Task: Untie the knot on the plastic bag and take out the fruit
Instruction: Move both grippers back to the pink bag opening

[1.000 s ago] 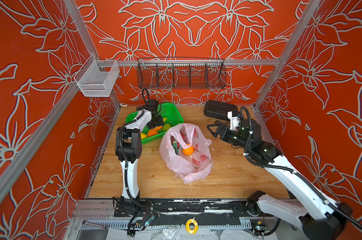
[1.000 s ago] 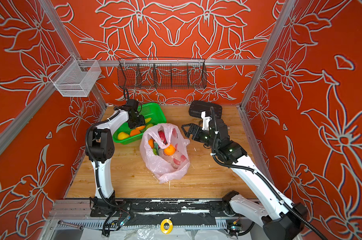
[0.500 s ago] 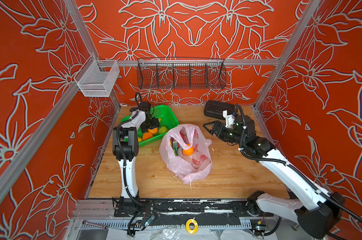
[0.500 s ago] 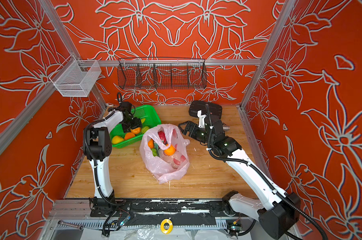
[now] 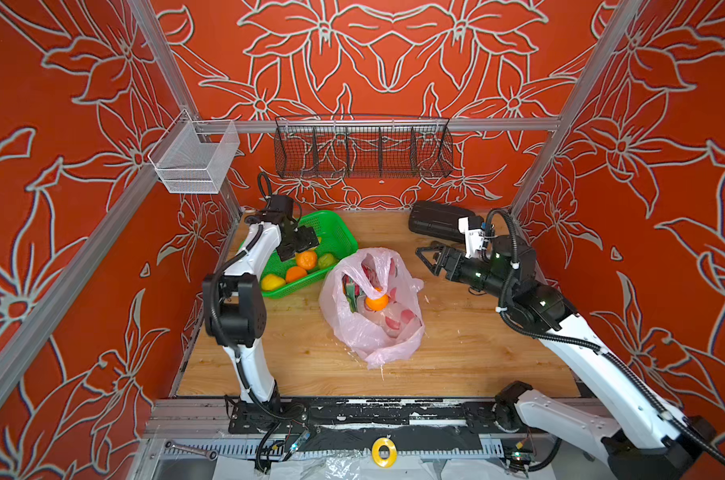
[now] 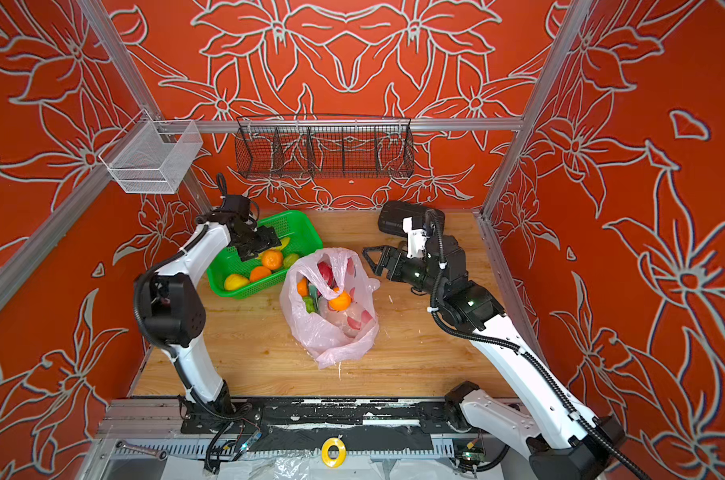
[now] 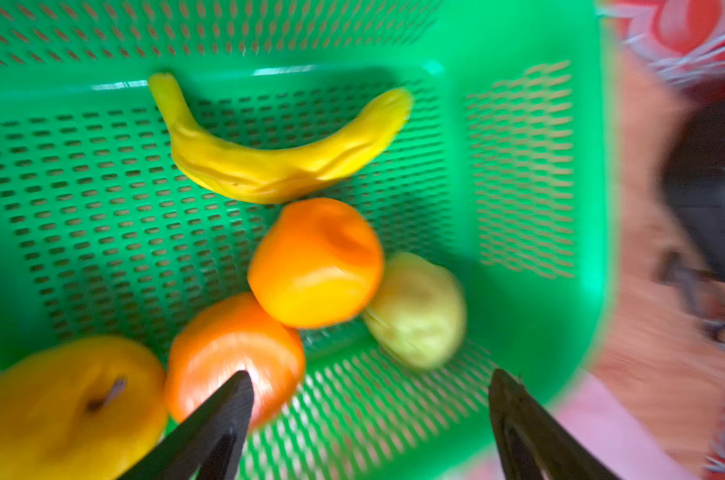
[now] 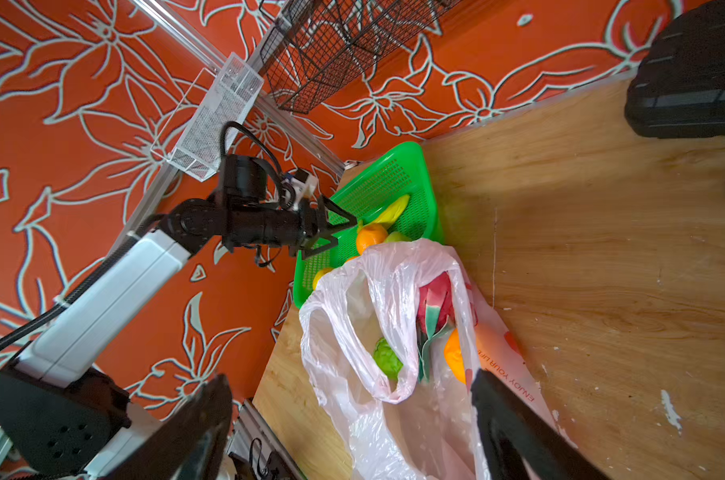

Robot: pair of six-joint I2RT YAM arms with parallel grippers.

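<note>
The pale pink plastic bag [image 5: 377, 332] [image 6: 331, 332] [image 8: 352, 324] lies mid-table with its mouth open and handle loops loose; no knot shows. Inside it are an orange [image 5: 376, 302] [image 6: 339, 301], a pink dragon fruit [image 8: 433, 299] and a green fruit [image 8: 388, 361]. My left gripper [image 5: 300, 246] [image 7: 369, 382] hangs open over the green basket [image 5: 339, 232] [image 7: 593, 208], nothing between its fingers. Below it lie two oranges [image 7: 315, 262] [image 7: 232, 345], a yellow fruit [image 7: 65, 407] and a pale green one [image 7: 419, 307]. My right gripper [image 5: 425, 257] [image 8: 350, 382] is open just right of the bag, apart from it.
A yellow banana [image 7: 269, 162] lies at the basket's far end. A black case [image 5: 435, 222] sits at the back right. A black wire rack [image 5: 363, 149] and a white mesh bin [image 5: 194, 160] hang on the walls. Bare wood lies in front of the bag.
My left gripper's jaws have widened above the basket and its wrist has shifted slightly. The right gripper has barely moved beside the bag. The bag lies as before.
</note>
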